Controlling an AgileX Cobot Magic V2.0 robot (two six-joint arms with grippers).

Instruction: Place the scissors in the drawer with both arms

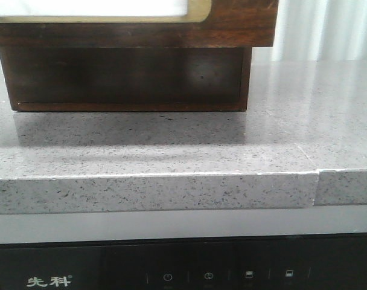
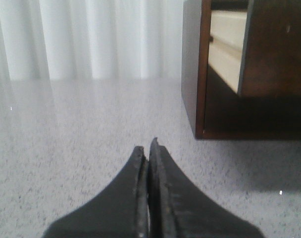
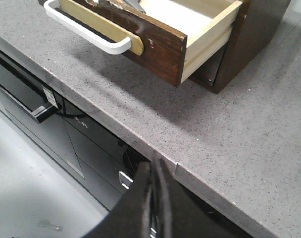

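Note:
The drawer is pulled out of its dark brown cabinet and overhangs the grey countertop. In the right wrist view the drawer stands open, with a white handle on a tan rim and a pale wood inside. A grey pointed thing lies in it at the frame edge; I cannot tell if it is the scissors. My left gripper is shut and empty, low over the countertop beside the cabinet. My right gripper is shut and empty, above the counter's front edge. No gripper shows in the front view.
A black appliance with a control panel sits below the countertop. A seam splits the counter's front edge at the right. A white curtain hangs behind the counter.

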